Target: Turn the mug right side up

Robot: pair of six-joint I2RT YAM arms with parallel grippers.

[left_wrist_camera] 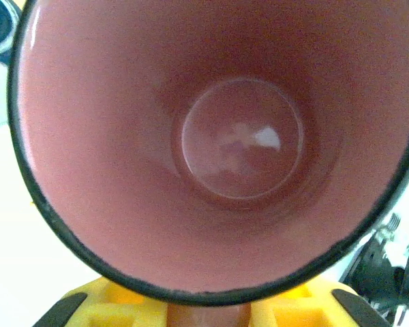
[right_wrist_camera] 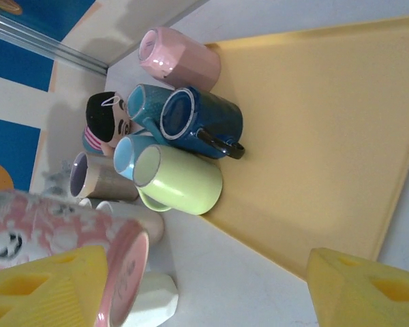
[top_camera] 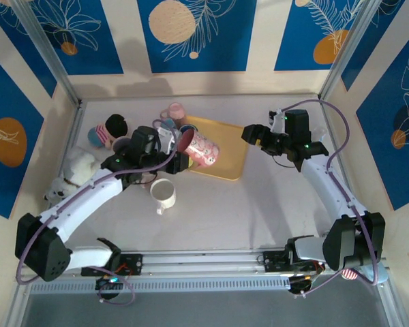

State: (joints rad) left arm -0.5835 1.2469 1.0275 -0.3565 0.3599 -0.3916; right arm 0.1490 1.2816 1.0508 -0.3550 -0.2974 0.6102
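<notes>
mug [left_wrist_camera: 242, 139]: pink inside from left wrist, floral outside overhead.

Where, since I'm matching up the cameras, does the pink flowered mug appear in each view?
Top external: pink flowered mug at centre, sideways in the left pincer, over the yellow tray's left edge.
Left wrist: its pink inside, close up.
Right wrist: lower left, sideways.
Shared landmark: the tray, right of the mug from above and from the right wrist.
</notes>
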